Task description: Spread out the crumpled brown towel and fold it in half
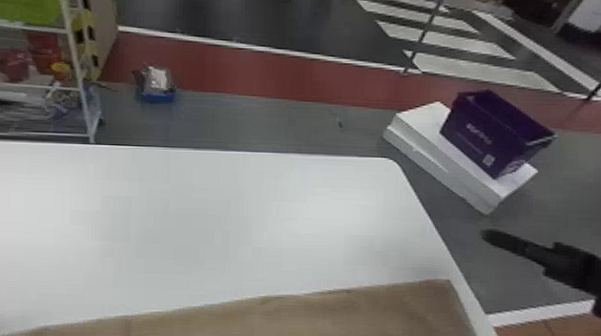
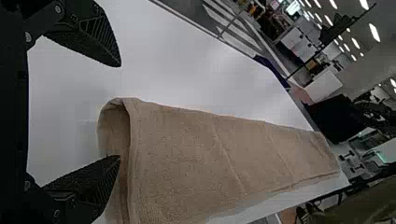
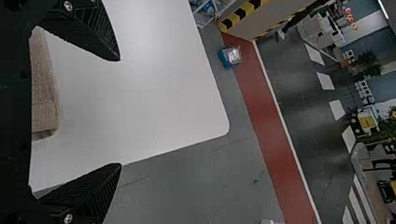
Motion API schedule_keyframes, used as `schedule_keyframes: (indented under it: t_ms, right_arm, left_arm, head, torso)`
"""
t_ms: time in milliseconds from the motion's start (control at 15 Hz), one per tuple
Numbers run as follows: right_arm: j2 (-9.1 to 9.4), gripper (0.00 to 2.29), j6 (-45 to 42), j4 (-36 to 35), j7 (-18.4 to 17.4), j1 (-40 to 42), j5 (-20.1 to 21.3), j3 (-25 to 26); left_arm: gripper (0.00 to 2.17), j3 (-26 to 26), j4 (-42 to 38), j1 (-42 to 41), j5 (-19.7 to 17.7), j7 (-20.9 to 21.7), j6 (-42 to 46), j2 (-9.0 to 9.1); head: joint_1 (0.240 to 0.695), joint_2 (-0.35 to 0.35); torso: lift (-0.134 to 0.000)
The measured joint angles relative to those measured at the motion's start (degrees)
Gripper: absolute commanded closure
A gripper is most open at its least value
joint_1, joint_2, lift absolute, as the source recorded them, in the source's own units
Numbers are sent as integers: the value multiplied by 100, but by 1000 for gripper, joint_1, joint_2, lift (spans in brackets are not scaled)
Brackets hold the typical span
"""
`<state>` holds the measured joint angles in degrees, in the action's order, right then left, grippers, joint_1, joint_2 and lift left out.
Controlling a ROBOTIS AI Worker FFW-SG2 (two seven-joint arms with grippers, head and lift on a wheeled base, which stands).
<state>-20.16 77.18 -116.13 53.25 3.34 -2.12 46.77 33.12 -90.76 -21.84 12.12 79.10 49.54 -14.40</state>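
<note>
Honestly, with the brown towel [image 2: 187, 154] on the white table [image 2: 177, 51] looking folded already, I'd let the left gripper [image 2: 120, 111] (fingers apart and empty, same as the right gripper [image 3: 120, 112]) gently press that curled end [image 2: 105, 130] flat, no dragging.

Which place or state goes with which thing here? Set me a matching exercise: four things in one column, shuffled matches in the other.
Things
1. Brown towel
2. Purple box
3. Left gripper
4. Small blue tray

Places and states
A. On the floor, past the table's far edge
B. Fingers apart, near the towel's looped end
C. Resting on a white slab
D. Lying on the white table

Right pairs
1-D, 2-C, 3-B, 4-A
</note>
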Motion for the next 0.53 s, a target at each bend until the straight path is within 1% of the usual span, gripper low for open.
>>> schedule_keyframes:
  t_ms: [200, 400, 533]
  right_arm:
    - [52, 80, 77, -116, 6, 128, -47, 183]
    - [72, 80, 211, -216, 28, 213, -149, 364]
    - [80, 80, 227, -252, 34, 277, -222, 467]
  left_arm:
    - [215, -255, -5, 176, 50, -9, -67, 3]
    - [262, -470, 147, 431, 226, 0, -111, 2]
    - [262, -518, 279, 578, 369, 18, -119, -17]
  head:
    - [695, -350]
    - [695, -350]
    - [695, -350]
  torso:
    - [-124]
    - [-124]
    - [-124]
